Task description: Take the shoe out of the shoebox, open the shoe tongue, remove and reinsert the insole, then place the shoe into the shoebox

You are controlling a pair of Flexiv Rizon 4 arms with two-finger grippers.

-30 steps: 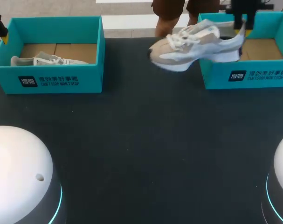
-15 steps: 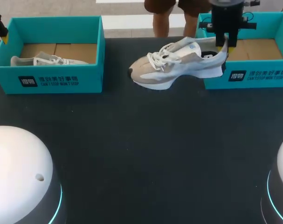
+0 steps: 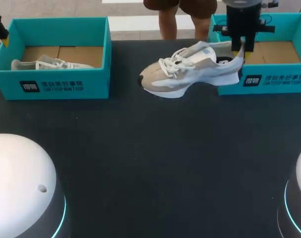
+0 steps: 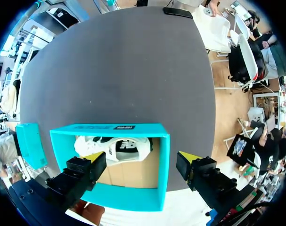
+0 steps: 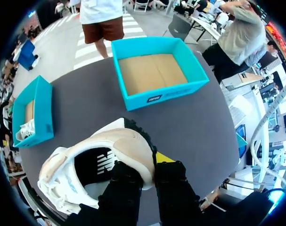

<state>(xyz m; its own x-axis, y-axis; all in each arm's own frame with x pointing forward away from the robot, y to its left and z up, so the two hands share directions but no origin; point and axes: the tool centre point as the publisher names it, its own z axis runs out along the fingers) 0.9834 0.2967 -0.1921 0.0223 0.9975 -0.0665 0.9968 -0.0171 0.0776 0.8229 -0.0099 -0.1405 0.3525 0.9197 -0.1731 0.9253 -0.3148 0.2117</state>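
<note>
A beige and white sneaker (image 3: 190, 74) hangs well above the dark table, toe pointing left, just in front of the right teal shoebox (image 3: 269, 82). My right gripper (image 3: 239, 51) is shut on its heel collar. In the right wrist view the fingers (image 5: 126, 176) pinch the heel (image 5: 128, 150), and the right teal shoebox (image 5: 157, 96) ahead shows a bare cardboard floor. My left gripper (image 4: 140, 162) stands open above the left teal shoebox (image 4: 110, 128), holding nothing. A second sneaker (image 4: 117, 148) lies inside that box.
The left teal shoebox (image 3: 61, 84) with its sneaker (image 3: 46, 64) stands at the table's back left. A person's legs are just behind the table's far edge. Dark tabletop (image 3: 150, 158) stretches between the boxes and my arm bases.
My right gripper has carried the sneaker a little to the left, still well above the table. The left arm has not moved.
</note>
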